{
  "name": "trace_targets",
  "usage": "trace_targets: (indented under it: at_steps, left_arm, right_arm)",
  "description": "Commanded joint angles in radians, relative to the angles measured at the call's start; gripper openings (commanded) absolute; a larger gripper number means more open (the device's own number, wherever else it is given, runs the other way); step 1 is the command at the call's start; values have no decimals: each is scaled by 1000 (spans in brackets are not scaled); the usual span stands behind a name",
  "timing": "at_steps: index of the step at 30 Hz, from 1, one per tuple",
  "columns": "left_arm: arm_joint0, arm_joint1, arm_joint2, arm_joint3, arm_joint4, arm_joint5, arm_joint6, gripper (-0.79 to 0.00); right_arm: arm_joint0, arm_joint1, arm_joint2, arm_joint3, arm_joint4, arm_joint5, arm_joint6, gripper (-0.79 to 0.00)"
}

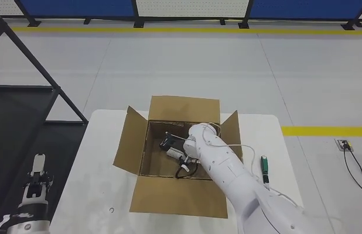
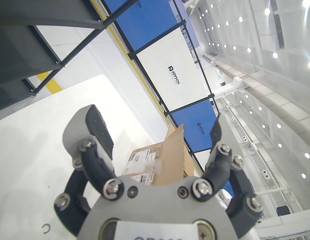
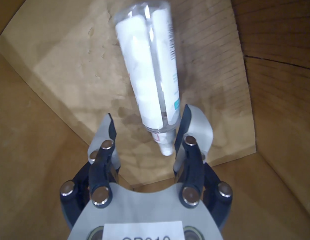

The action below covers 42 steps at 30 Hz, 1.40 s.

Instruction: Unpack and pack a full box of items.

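Observation:
An open cardboard box [image 1: 180,196] stands on the white table [image 1: 96,175], its flaps folded outward. My right arm is down inside it, with the right gripper [image 1: 172,147] near the box floor. In the right wrist view the right gripper [image 3: 148,123] is open. A clear bottle with a white label [image 3: 150,71] lies between and beyond its fingers, cap end close to one finger [image 3: 188,123]; whether they touch is unclear. The box's brown floor and walls [image 3: 32,151] surround it. My left gripper [image 2: 156,123] is open and empty, off the table's left edge [image 1: 37,175], with the box [image 2: 170,156] ahead.
A green-handled screwdriver [image 1: 264,168] lies on the table right of the box. A black metal frame [image 1: 28,111] stands left of the table. Bare table top lies left of the box.

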State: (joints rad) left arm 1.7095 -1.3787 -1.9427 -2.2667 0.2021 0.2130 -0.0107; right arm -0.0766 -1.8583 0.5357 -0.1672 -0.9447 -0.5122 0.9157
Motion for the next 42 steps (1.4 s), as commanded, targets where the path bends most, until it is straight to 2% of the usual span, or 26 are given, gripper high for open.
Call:
trace_targets:
  at_steps: [1, 10, 13, 17, 20, 21, 27, 38, 42]
  left_arm:
    - [0, 0, 0, 0, 0, 0, 0, 0]
    - [0, 0, 0, 0, 0, 0, 0, 0]
    - [0, 0, 0, 0, 0, 0, 0, 0]
    - [0, 0, 0, 0, 0, 0, 0, 0]
    - [0, 0, 0, 0, 0, 0, 0, 0]
    - [0, 0, 0, 0, 0, 0, 0, 0]
    - [0, 0, 0, 0, 0, 0, 0, 0]
    - [0, 0, 0, 0, 0, 0, 0, 0]
    - [0, 0, 0, 0, 0, 0, 0, 0]
  right_arm:
    - [0, -1, 0, 0, -1, -3, -1, -348]
    - [-5, -10, 6, -10, -2, 47, -47, -262]
    - [-10, -14, 6, -8, -3, 52, -40, -354]
    - [-9, -17, 11, 2, 2, 53, -40, -551]
    - [-6, -17, 14, 7, 3, 52, -40, -767]
    - [-4, -16, 15, 10, 4, 52, -41, -785]
    - [21, -6, 31, 19, 19, 20, -70, -785]
    - [82, 29, 67, 17, 65, -155, -54, -785]
    - [94, 43, 69, 3, 53, -165, -72, -785]
